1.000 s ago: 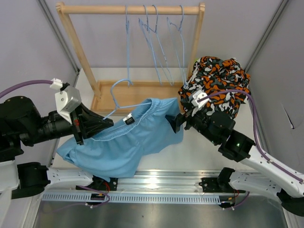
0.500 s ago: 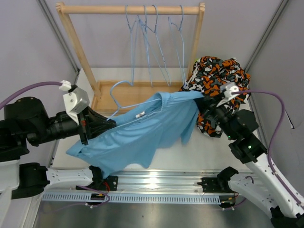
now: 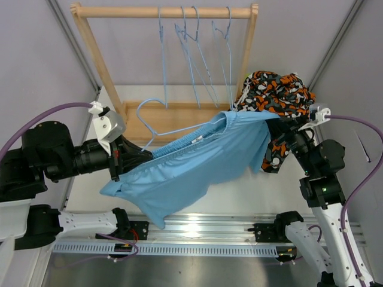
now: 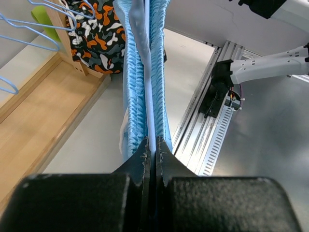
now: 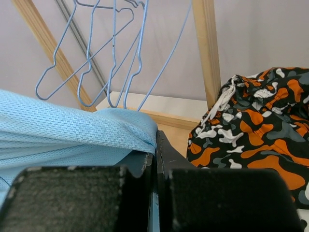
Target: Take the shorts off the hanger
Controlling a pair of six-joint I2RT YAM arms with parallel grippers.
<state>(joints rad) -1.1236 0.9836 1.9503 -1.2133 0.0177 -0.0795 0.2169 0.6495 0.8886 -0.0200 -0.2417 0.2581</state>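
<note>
The light blue shorts (image 3: 197,161) hang stretched in the air between my two grippers. My left gripper (image 3: 146,156) is shut on the end of a light blue wire hanger (image 3: 145,110), whose bar runs inside the bunched waistband (image 4: 133,72). In the left wrist view the jaws (image 4: 153,145) pinch a smooth pale strip with ruffled fabric on both sides. My right gripper (image 3: 280,124) is shut on the far edge of the shorts (image 5: 63,130), next to the camouflage shorts (image 3: 278,89). In the right wrist view the fabric folds into the shut gripper (image 5: 155,140).
A wooden rack (image 3: 161,12) stands at the back with several empty blue hangers (image 3: 197,60) on its rail. The camouflage shorts (image 5: 260,125) lie heaped at the rack's right post. A metal rail (image 3: 203,227) runs along the near table edge.
My right gripper closed on the shorts' edge and pulled it right and back toward the camouflage heap. The shorts went from slack to taut. My left gripper shifted slightly right.
</note>
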